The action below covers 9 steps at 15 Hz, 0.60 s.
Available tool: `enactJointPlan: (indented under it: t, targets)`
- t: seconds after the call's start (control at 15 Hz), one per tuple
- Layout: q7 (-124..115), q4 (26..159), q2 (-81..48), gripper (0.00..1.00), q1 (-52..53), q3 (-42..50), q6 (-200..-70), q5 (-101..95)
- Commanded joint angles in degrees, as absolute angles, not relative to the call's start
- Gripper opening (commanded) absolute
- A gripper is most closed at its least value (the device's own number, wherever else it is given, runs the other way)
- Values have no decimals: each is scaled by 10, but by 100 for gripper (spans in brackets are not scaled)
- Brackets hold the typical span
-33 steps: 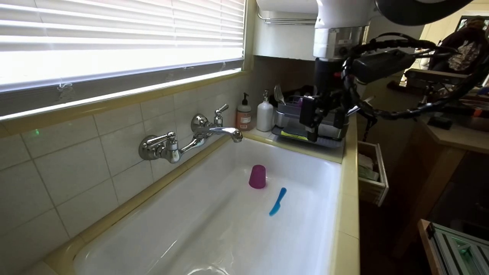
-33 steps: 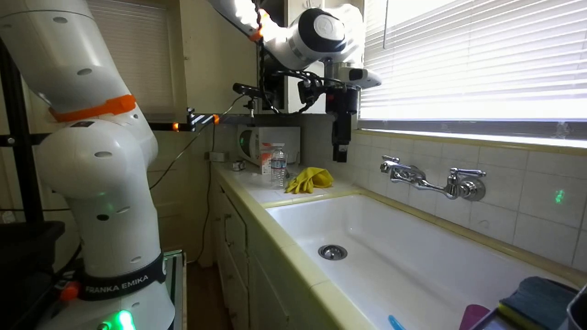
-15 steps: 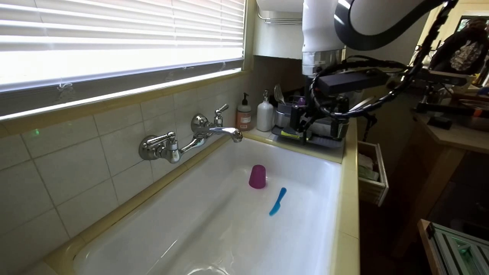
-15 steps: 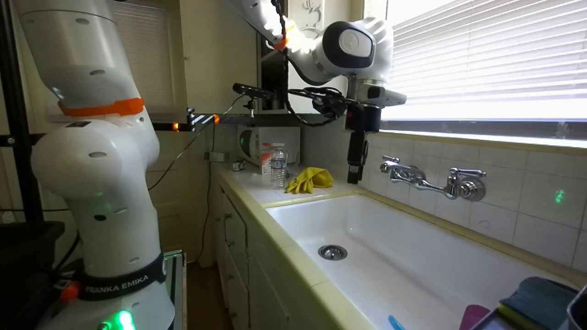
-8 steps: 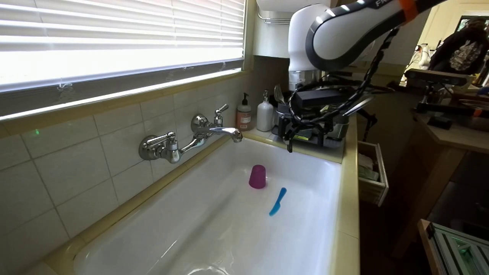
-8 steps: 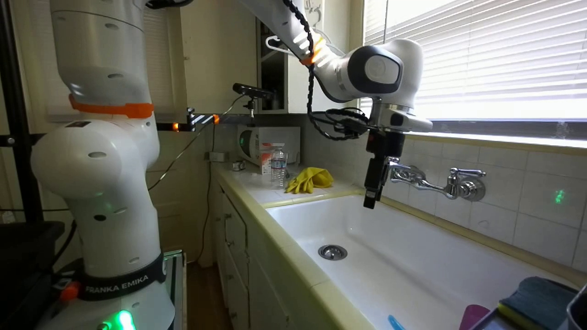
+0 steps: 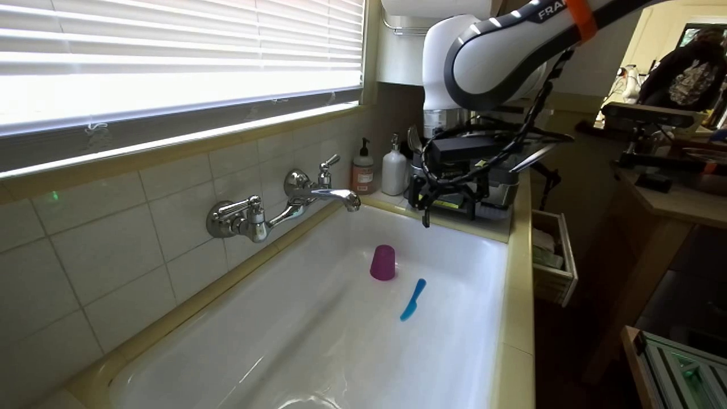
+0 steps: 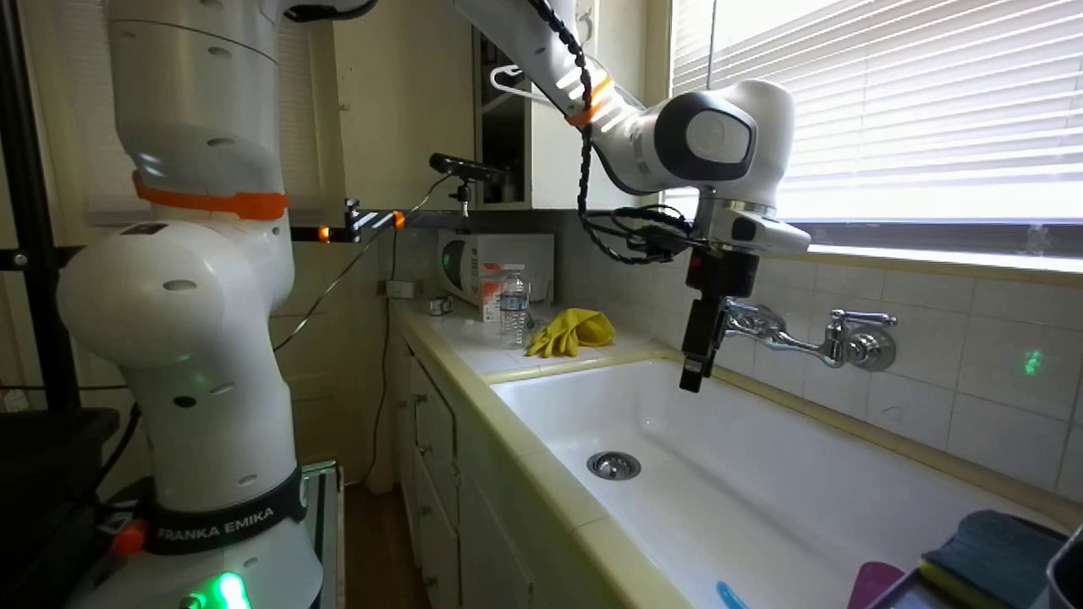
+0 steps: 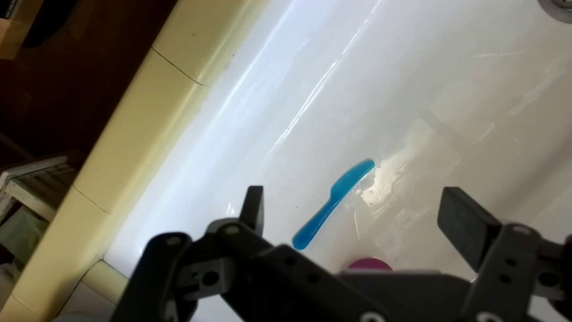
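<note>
My gripper (image 9: pixel 353 208) is open, its two black fingers wide apart with nothing held. It points down over the white sink (image 7: pixel 318 341), well above the basin floor. Below it, seen between the fingers in the wrist view, a blue plastic knife (image 9: pixel 333 205) lies flat on the basin floor. The same knife (image 7: pixel 413 301) shows whole in an exterior view, beside a purple cup (image 7: pixel 383 263) that rests with its narrower end up. At the bottom of the wrist view the gripper body hides most of the cup (image 9: pixel 370 264).
A chrome faucet (image 7: pixel 335 196) juts from the tiled wall over the sink. Soap bottles (image 7: pixel 393 170) and a dish rack (image 7: pixel 500 196) stand at one end, with a sponge (image 8: pixel 990 550). Yellow gloves (image 8: pixel 575 331) and a water bottle (image 8: pixel 514 309) are at the opposite end. A drawer (image 7: pixel 559 272) hangs open.
The arm has come down and reached out over the sink, tilting slightly; in the last half second it moves only a little. The knife and cup have stayed put.
</note>
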<state>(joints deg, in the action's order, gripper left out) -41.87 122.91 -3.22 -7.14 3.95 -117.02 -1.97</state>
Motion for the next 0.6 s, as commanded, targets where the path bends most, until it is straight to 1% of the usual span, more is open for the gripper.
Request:
enactJointPlan:
  t: [0.0,0.33,0.53]
  targets:
    - [-454,1209,-71,100,-68,55,-1207,-1]
    - [-431,1196,-122,100,-72,70,-1301,60]
    - [-424,1180,-152,100,-72,75,-1317,84]
